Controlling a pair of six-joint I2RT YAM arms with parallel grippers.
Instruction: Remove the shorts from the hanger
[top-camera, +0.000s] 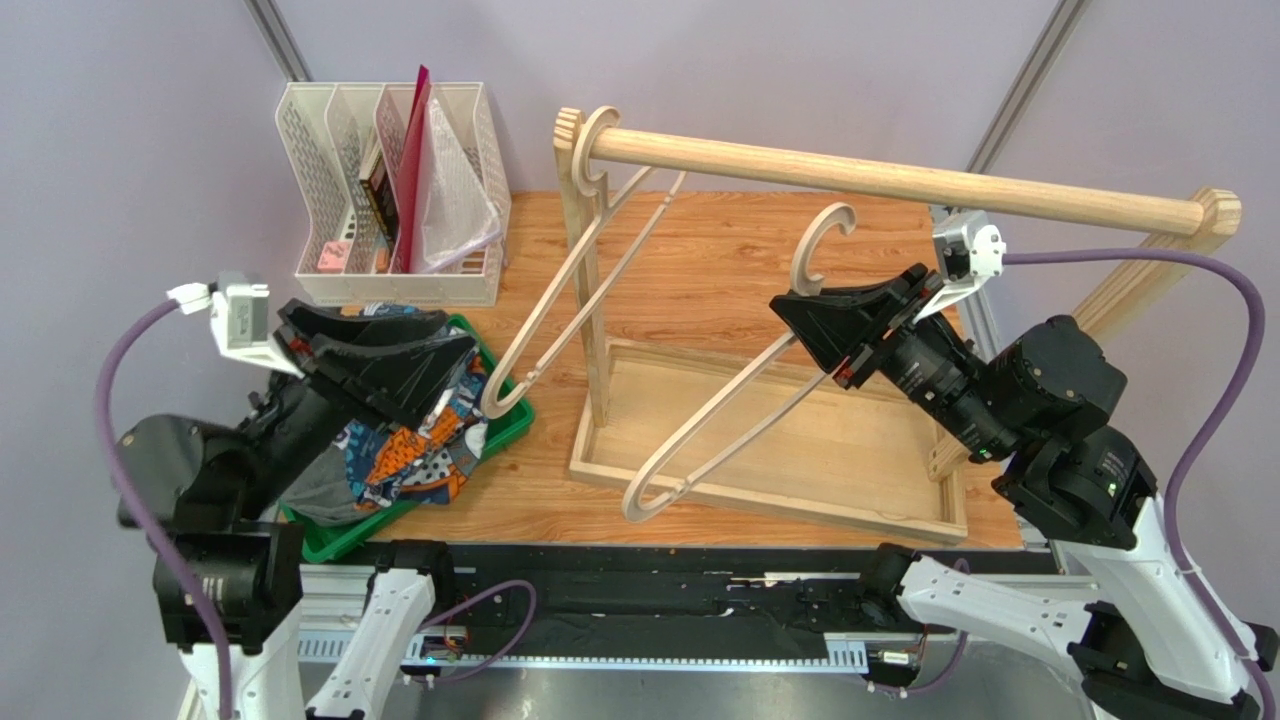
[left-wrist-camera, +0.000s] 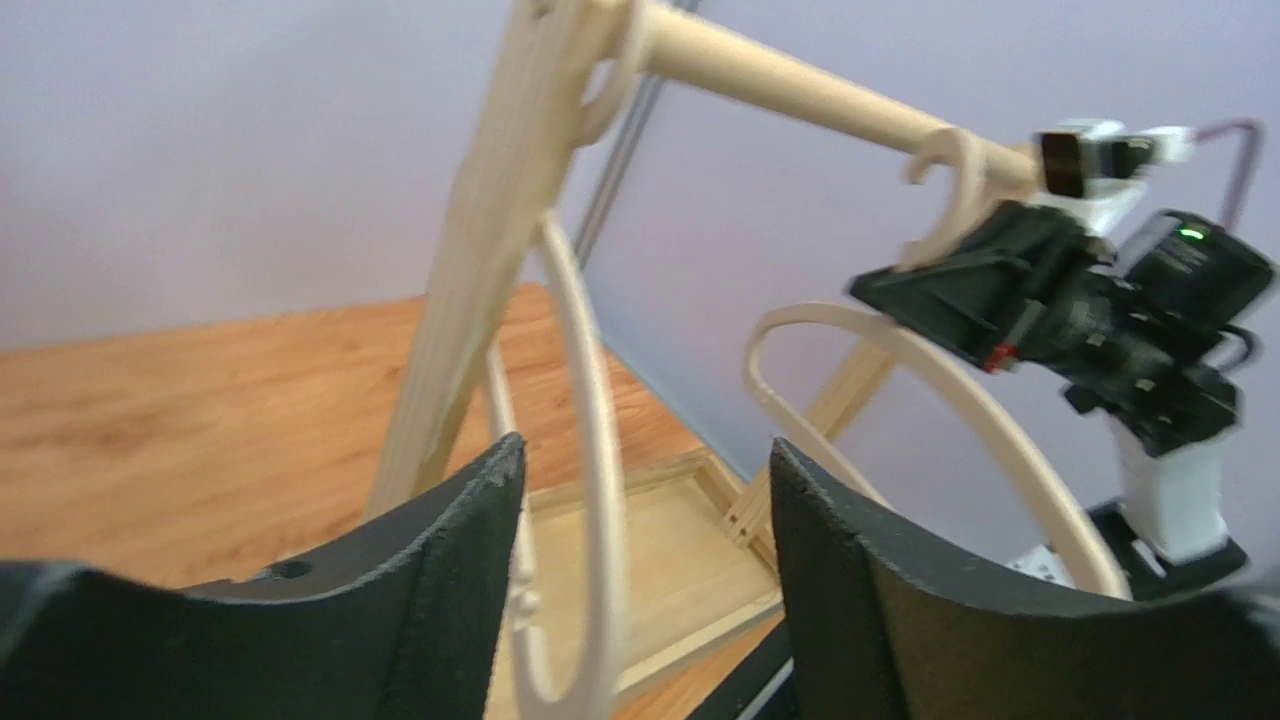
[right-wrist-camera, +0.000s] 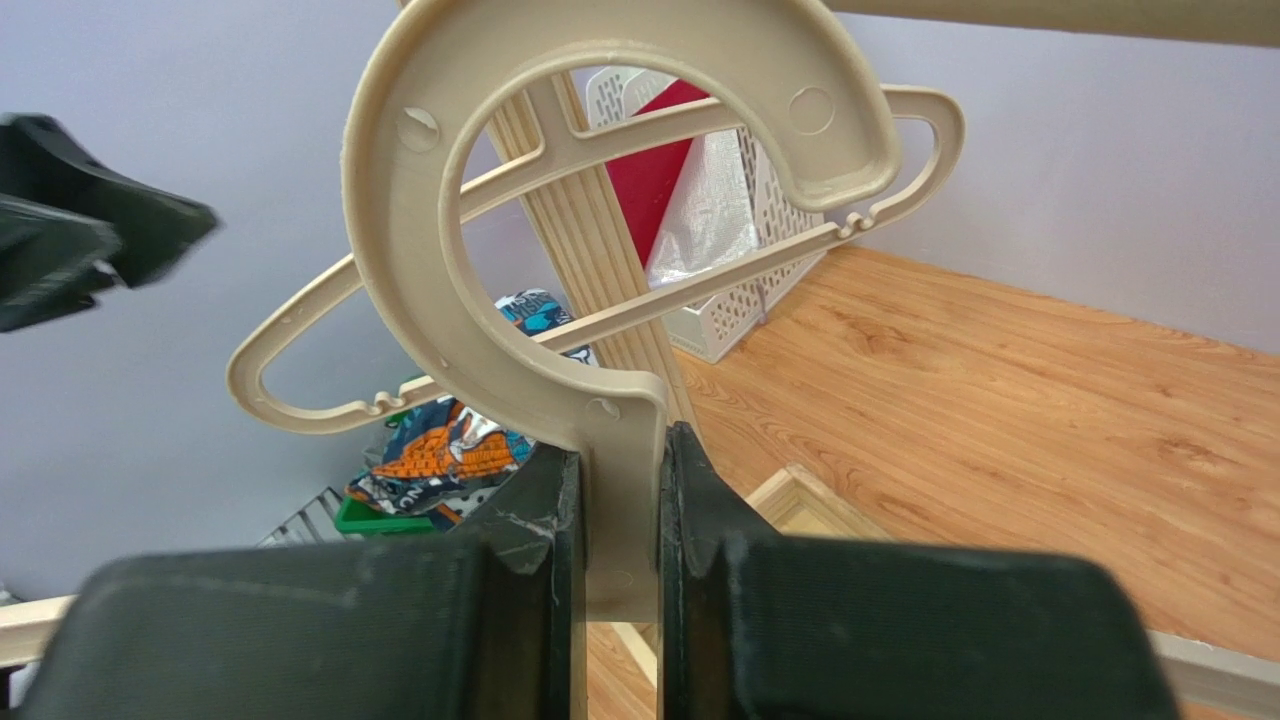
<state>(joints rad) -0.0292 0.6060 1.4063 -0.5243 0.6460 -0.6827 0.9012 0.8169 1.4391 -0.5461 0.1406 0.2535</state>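
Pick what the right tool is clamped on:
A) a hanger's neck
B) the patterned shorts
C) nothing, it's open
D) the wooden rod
A. In the right wrist view the right tool is shut on the neck of the hanger, just below its hook. The patterned shorts lie apart from it in the green bin.

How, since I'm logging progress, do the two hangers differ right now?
The left hanger hangs by its hook on the rod; the right hanger is off it. The left hanger is untouched; the right hanger's neck is clamped in the right tool. Both are beige and bare of shorts; the patterned shorts lie in the green bin.
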